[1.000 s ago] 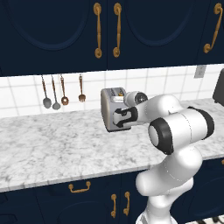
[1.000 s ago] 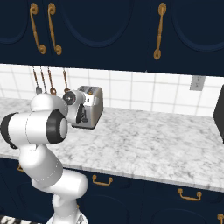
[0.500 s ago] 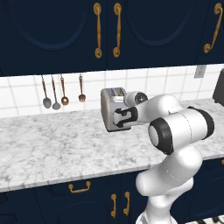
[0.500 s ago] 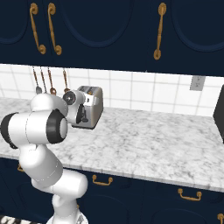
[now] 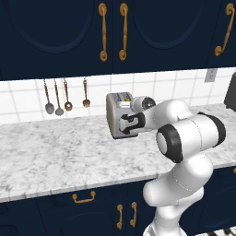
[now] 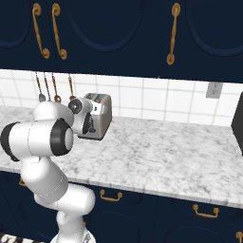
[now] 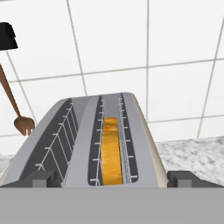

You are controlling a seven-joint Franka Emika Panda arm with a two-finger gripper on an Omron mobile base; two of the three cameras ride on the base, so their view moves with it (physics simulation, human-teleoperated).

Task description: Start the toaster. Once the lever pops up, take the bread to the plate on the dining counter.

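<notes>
— Where do we have the toaster?

— On the marble counter, back against the white tiled wall, just right of the hanging utensils. From the hand camera we look down on its two slots.

— And the bread?

— We see it standing in the right-hand slot of that view, golden on its top edge, sunk between the wire guides. The other slot is bare.

— What about our gripper?

— Released: its jaws stand wide apart, one fingertip at each side of the toaster's near end, with nothing between them. In the base views the hand sits right at the toaster's front face.
</notes>
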